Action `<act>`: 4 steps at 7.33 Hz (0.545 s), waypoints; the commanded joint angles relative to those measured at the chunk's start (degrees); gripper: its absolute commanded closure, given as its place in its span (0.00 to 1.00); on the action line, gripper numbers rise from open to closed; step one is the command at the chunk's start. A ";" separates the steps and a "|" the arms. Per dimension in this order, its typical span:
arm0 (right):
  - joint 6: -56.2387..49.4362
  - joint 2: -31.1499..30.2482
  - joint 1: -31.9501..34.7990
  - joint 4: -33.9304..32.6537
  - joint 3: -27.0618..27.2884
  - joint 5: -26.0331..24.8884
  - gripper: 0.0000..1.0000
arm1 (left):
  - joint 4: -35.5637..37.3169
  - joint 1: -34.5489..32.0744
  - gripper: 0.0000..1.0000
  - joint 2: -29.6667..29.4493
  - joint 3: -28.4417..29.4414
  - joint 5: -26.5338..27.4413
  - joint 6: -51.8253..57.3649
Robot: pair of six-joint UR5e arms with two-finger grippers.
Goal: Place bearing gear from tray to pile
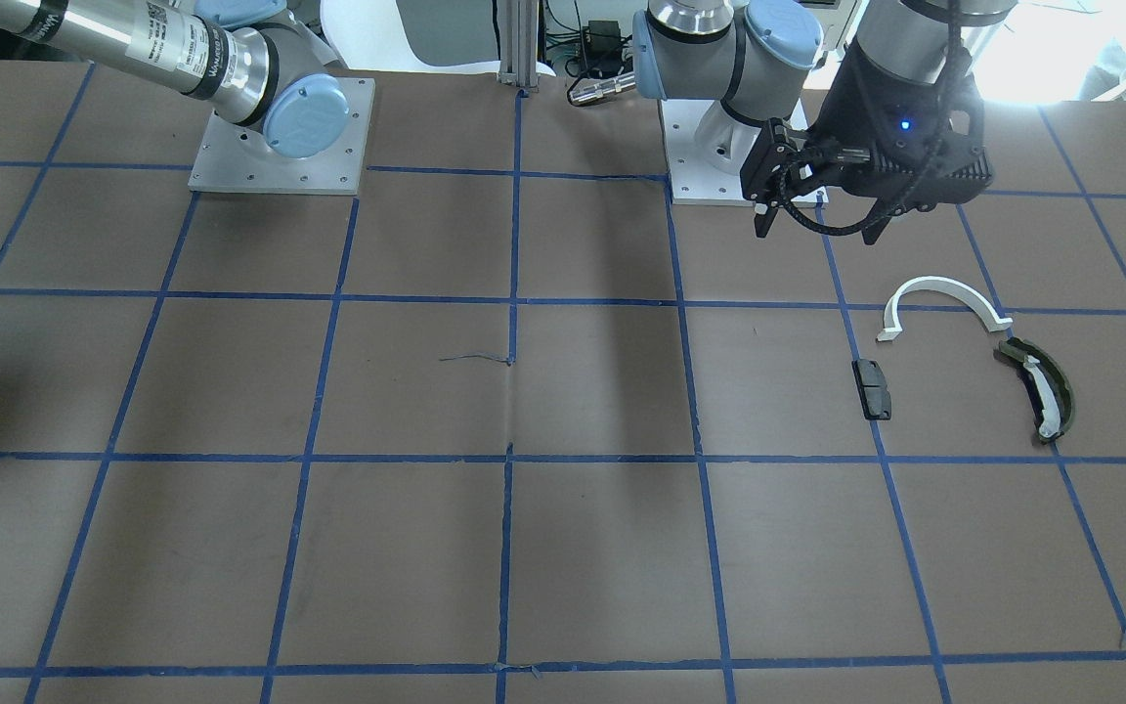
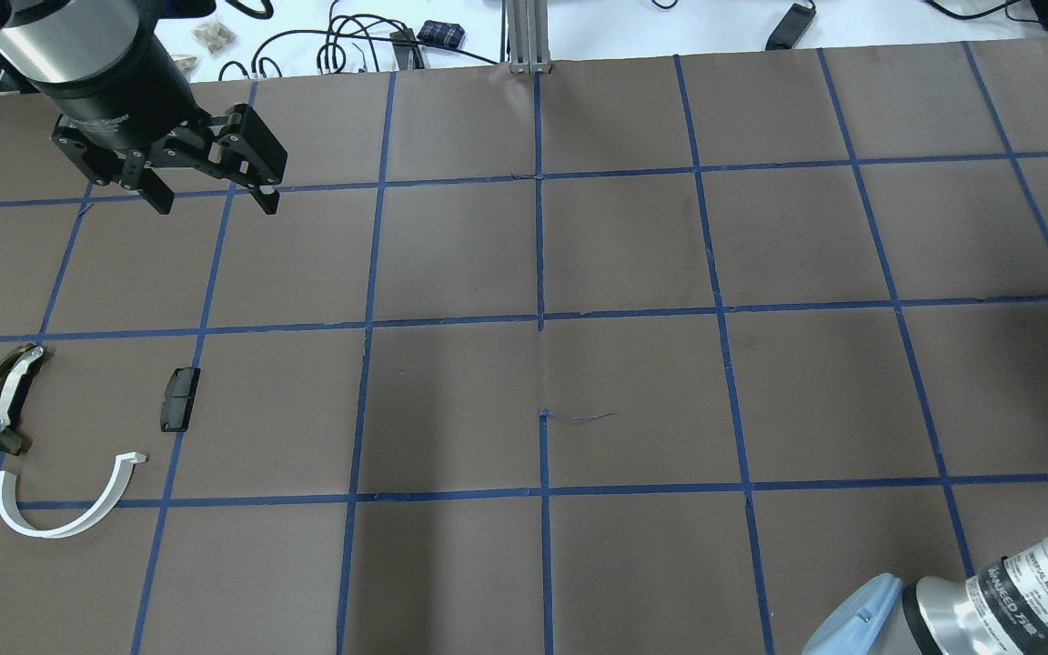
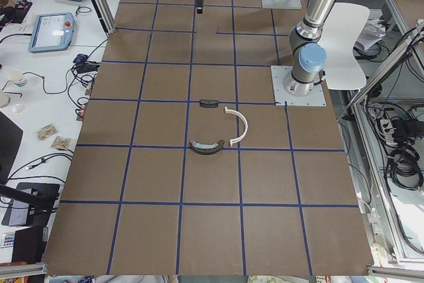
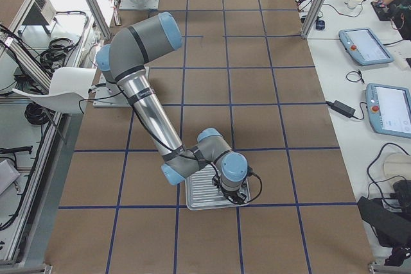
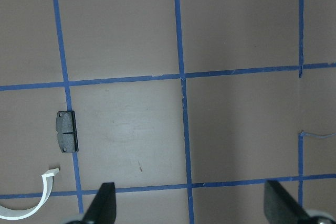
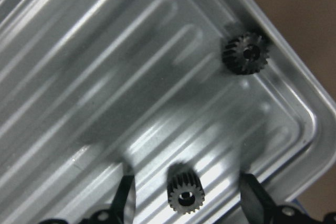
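One bearing gear (image 6: pixel 185 195), small, dark and toothed, stands on end in the tray (image 6: pixel 105 77) with its bore facing up at the right wrist camera. A second gear (image 6: pixel 245 53) sits nearer the tray's corner, close against the raised rim. The tray is ribbed silver metal and lies flat at the robot's right end of the counter (image 1: pixel 426 372).

The pile (image 3: pixel 209 146) lies well apart from it, at the left end. It is three loose pieces, none touching another:
- a white half-ring (image 1: pixel 944 285);
- a dark olive curved piece (image 1: pixel 1047 391) with a white insert, just beside one end of the ring;
- a black block (image 1: pixel 873 388), a little off toward the counter's middle.

The counter is covered in brown sheet marked off in squares by blue tape. Side benches along it carry teach pendants (image 4: pixel 363 46) and cables, a white chair (image 4: pixel 58 88) stands behind the robot, and aluminium posts frame the cell.

The right tool (image 6: pixel 187 182) hangs low over the tray with its fingers apart. The first gear stands between them, with a gap showing on each side. The left tool (image 2: pixel 215 202) is up above the counter, beyond the pile, spread wide and holding nothing.
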 commanded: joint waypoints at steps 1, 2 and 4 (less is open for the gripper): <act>0.42 0.02 -0.23 -0.15 0.19 0.11 0.63 | -0.02 0.00 0.00 0.06 -0.08 0.07 0.19; 0.25 -0.07 -0.23 -0.07 0.36 -0.06 0.79 | -0.02 0.00 0.00 0.06 -0.16 -0.02 0.19; 0.60 -1.12 -0.23 1.33 0.36 0.37 0.97 | -0.02 0.00 0.00 0.14 -0.17 0.07 0.28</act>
